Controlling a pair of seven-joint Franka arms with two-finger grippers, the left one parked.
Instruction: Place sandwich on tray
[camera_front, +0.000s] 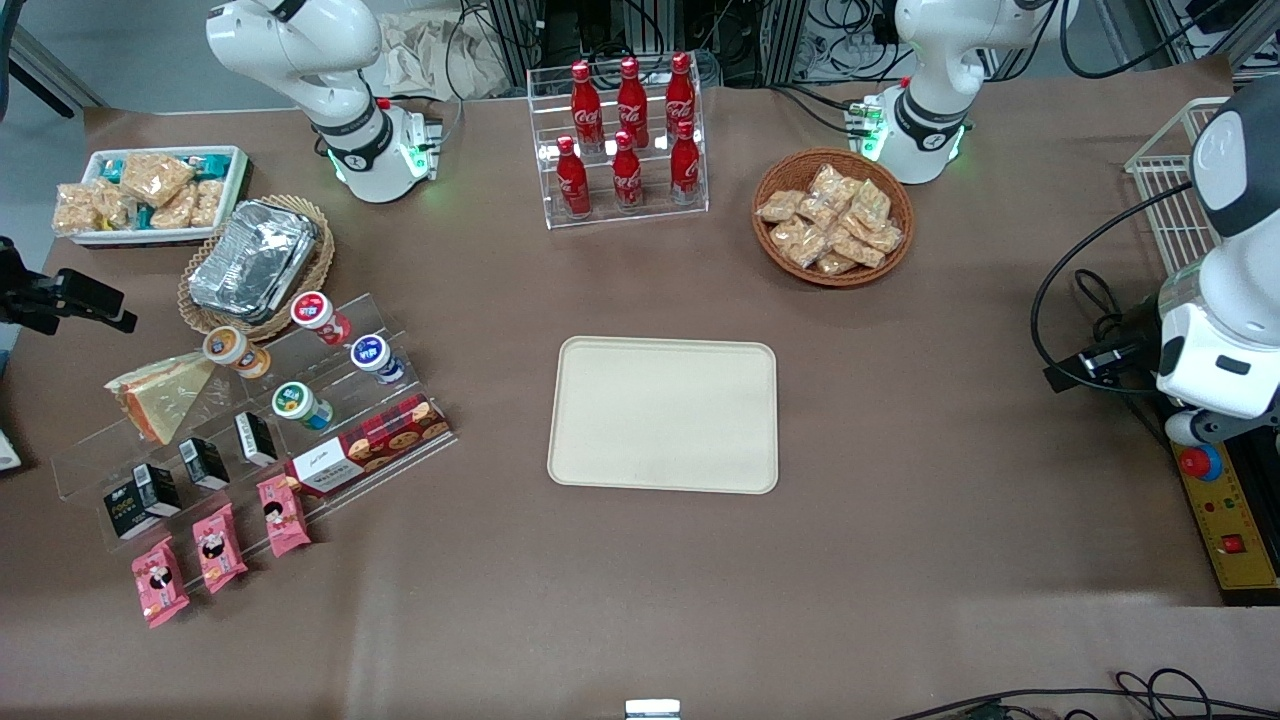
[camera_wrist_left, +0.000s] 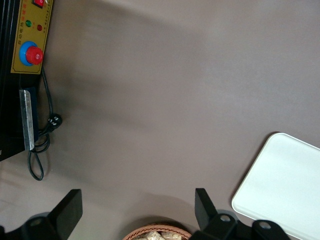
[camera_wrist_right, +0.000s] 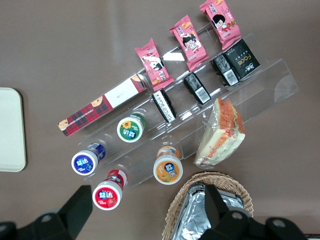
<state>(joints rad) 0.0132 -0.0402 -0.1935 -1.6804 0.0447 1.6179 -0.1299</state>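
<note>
Sandwich (camera_front: 160, 393) — lying on clear stepped rack (camera_front: 250, 420). Tray (camera_front: 664, 414) — sitting bare mid-bench. Pincer (camera_wrist_right: 145, 210) — hovering above the rack, fingers spread wide, gripping nothing.

You see the sandwich (camera_wrist_right: 220, 134) in glossy clear plastic wrap on a clear acrylic stepped shelf (camera_wrist_right: 260, 85), well below the open black matt gripper (camera_wrist_right: 145, 207). Crinkled shiny foil containers (camera_wrist_right: 212, 215) sit in a rough woven wicker basket (camera_wrist_right: 200, 185) beneath it. The tray (camera_front: 664, 414) looks smooth, matt cream plastic on the matt brown table cover (camera_front: 900, 400).
</note>
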